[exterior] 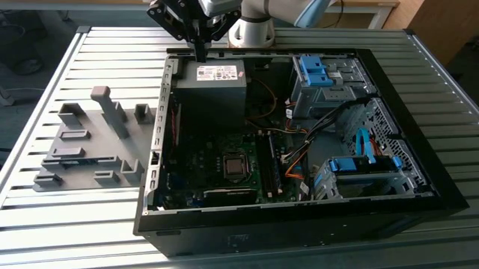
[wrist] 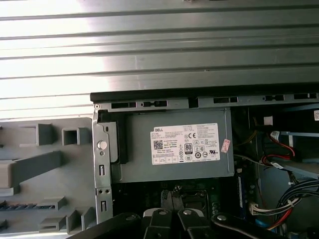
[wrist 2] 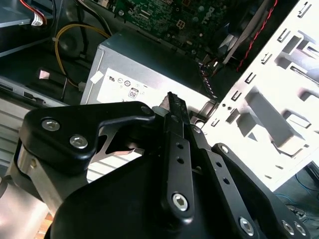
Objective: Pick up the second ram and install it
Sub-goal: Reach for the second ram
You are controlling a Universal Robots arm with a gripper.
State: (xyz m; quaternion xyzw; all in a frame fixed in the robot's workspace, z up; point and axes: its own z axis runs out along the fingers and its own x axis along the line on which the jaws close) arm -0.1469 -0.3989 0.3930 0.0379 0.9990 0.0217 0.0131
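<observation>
I have the pincer (exterior: 201,54) at the upper middle of the exterior view. It hangs point-down over the far edge of the open computer case (exterior: 441,185), just above the back end of the grey power supply (exterior: 213,84). Its two fingers are brought together at the tips. In the second wrist view the black finger links meet at one point with nothing between them, so it carries nothing.

As far as I can make out, the second ram (exterior: 81,162) is the thin blue-green strip lying in a slot of the grey fixture (exterior: 97,147). That is on the exterior view's left, well apart from the pincer. The fixture sits on the slatted metal table (exterior: 97,50), just beside the case's side wall.

In the first wrist view the power supply's pale label faces the camera, and the fixture's blocks stand beside the case wall. Inside the case, the green motherboard (exterior: 217,162) fills the lower middle of the exterior view. Blue drive brackets (exterior: 314,68) sit at the upper right, with bundled cables (exterior: 314,140) between them and the board.
</observation>
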